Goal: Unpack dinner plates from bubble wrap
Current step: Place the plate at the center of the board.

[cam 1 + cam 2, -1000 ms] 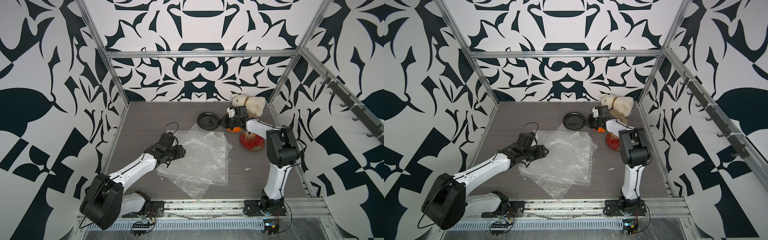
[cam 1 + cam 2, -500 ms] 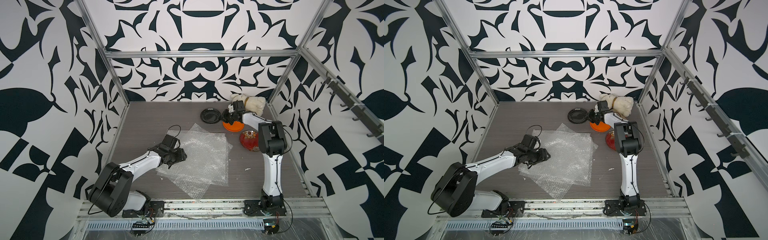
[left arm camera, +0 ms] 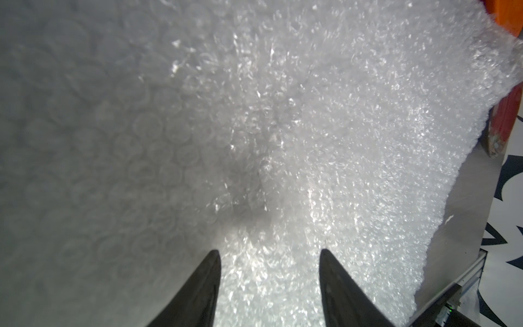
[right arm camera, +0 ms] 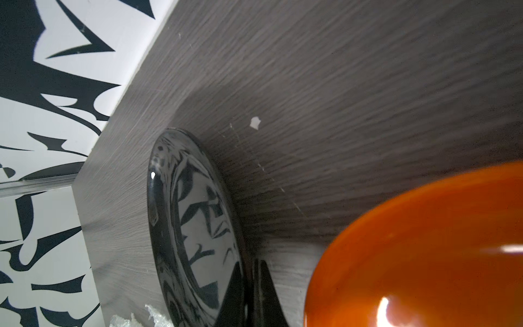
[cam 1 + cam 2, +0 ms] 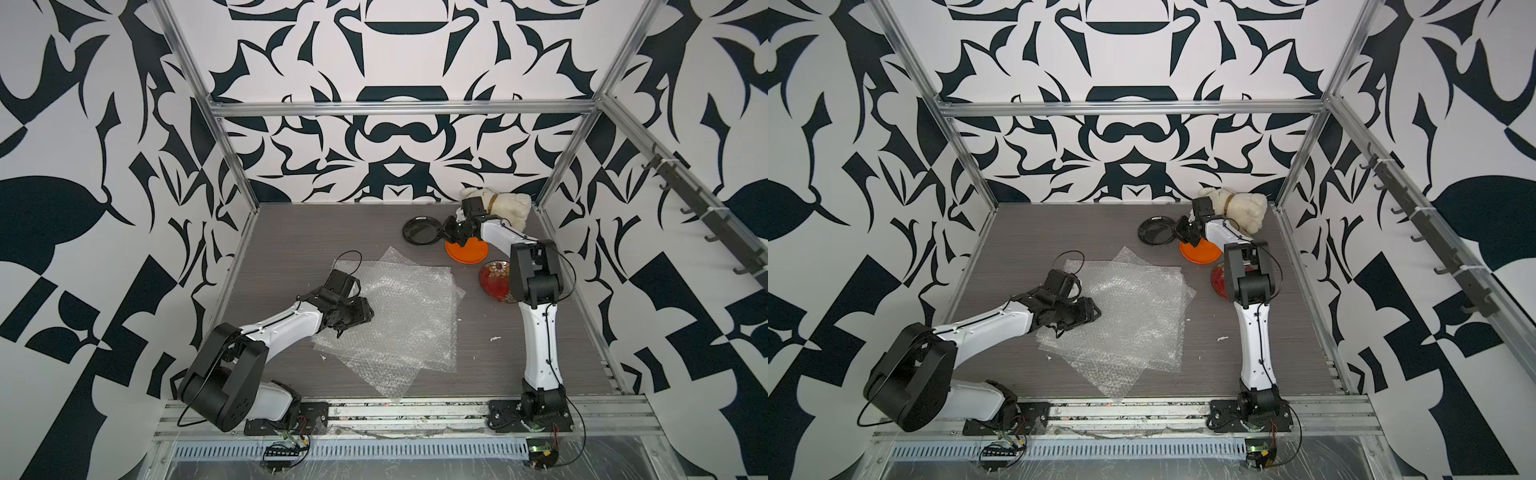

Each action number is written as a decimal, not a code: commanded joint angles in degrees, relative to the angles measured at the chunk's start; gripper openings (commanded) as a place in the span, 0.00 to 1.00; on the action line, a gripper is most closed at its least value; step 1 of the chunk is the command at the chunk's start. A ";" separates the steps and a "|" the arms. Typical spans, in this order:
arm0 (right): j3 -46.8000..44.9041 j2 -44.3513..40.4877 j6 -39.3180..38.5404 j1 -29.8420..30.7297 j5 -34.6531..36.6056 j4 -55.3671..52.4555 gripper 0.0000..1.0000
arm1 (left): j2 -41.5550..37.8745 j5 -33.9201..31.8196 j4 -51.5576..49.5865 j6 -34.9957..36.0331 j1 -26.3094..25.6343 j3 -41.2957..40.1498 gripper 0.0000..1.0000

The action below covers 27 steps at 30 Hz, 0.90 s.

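My left hand [image 3: 268, 254] hovers spread over the bubble wrap [image 5: 409, 320], which lies flat in overlapping sheets in the middle of the surface [image 5: 291, 232]. My right hand [image 4: 252, 271] is closed on the rim of the black plate [image 5: 420, 231], low beside the orange plate [image 5: 467, 251], both bare near the back. The red floral plate [image 5: 493, 279] lies just beside the orange one, partly hidden by my right arm.

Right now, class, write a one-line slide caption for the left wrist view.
Open claw over crinkled bubble wrap, with an orange plate peeking past the sheet's edge.
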 commanded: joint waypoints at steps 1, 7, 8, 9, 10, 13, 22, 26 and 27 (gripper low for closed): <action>2.87 -1.20 0.05 0.00 0.70 -1.63 0.02 | -0.29 0.34 -1.27 -0.16 0.01 -0.35 0.58; 3.36 -1.16 -0.32 0.02 1.47 -2.69 0.12 | -0.05 0.39 -1.37 -0.08 0.01 -0.02 0.58; 3.34 -1.27 -0.42 0.00 1.56 -2.85 0.15 | 0.03 0.35 -1.45 -0.07 0.01 -0.08 0.58; 3.45 -1.36 -0.44 -0.06 1.80 -3.07 0.18 | 0.06 0.51 -1.46 0.00 -0.04 0.13 0.58; 3.44 -1.52 -0.51 -0.01 1.95 -3.26 0.21 | 0.13 0.55 -1.46 0.02 0.01 0.16 0.58; 3.37 -2.06 -0.89 -0.02 2.25 -3.61 0.27 | 0.20 0.76 -1.55 0.19 0.00 0.57 0.58; 2.97 -5.08 -4.32 -0.02 3.53 -5.02 0.34 | -1.31 -0.31 -4.32 1.77 0.00 3.77 0.61; 2.90 -6.33 -7.28 0.00 1.75 -4.67 0.36 | -2.59 -2.17 -5.51 3.10 0.01 5.92 0.62; 2.77 -6.82 -8.30 -0.07 1.03 -4.41 0.36 | -3.06 -2.78 -5.76 3.51 0.01 6.58 0.62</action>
